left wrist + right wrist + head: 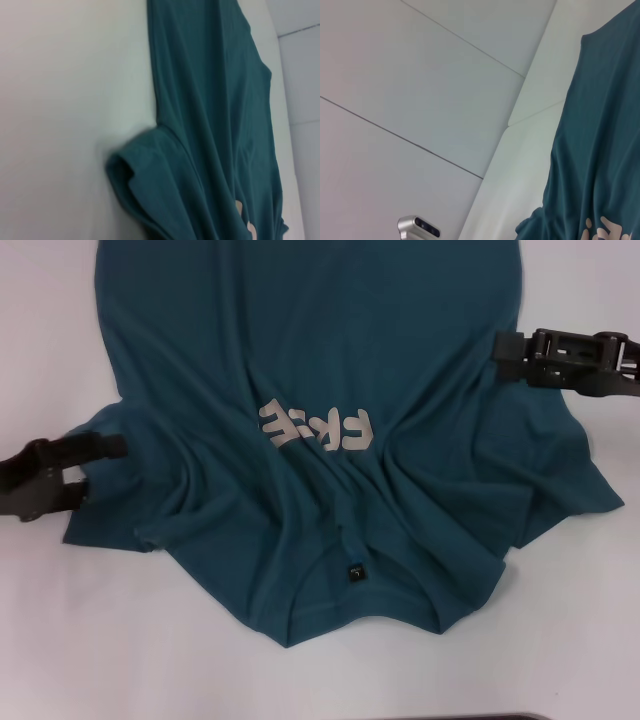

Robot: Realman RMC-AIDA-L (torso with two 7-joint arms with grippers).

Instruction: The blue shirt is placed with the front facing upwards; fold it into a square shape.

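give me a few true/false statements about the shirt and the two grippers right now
1. The blue shirt lies with its pale lettering facing up. True.
2. The shirt is already folded into a square. False: it is spread out and wrinkled.
3. The left gripper is at the shirt's sleeve on the robot's left. True.
4. The right gripper is over the neck label. False: it is at the shirt's right edge, far from the label.
5. The table is black. False: it is white.

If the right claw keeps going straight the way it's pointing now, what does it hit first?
The right claw points inward across the table, its tips already at the edge of the blue shirt. Going straight on, it would likely pass well above that side edge of the shirt's body without touching it; what it would hit first is unclear.
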